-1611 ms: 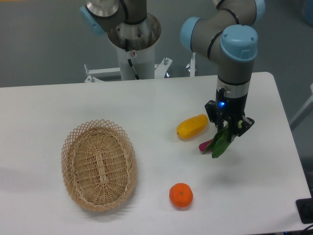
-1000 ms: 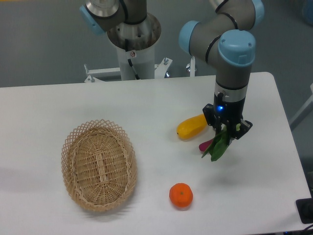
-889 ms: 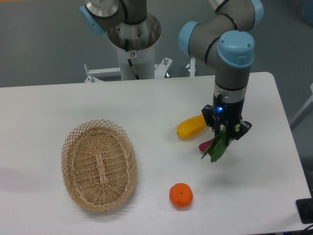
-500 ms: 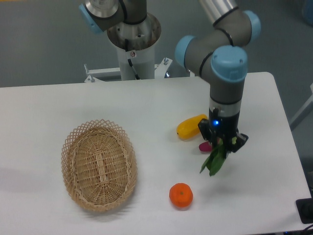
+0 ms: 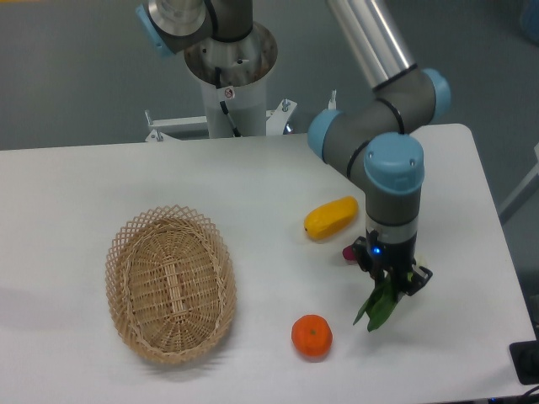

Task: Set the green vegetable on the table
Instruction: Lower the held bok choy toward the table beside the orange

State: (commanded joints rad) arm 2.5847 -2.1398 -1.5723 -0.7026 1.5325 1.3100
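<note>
The green vegetable (image 5: 379, 308) hangs leaf-end down from my gripper (image 5: 392, 282), which is shut on its upper end. Its leaf tip is close to the white table (image 5: 278, 185), right of the orange; I cannot tell whether it touches the surface. The gripper points down at a slight tilt over the front right part of the table. The pale stem end shows behind the right finger.
An orange (image 5: 312, 336) lies just left of the vegetable. A yellow oblong fruit (image 5: 331, 217) lies behind, with a small magenta piece (image 5: 349, 252) partly hidden by the gripper. A woven wicker basket (image 5: 170, 282) stands at the left. The table's right edge is near.
The gripper has moved toward the front of the table and lower, carrying the green vegetable away from the yellow fruit and the magenta piece. The other things have not moved.
</note>
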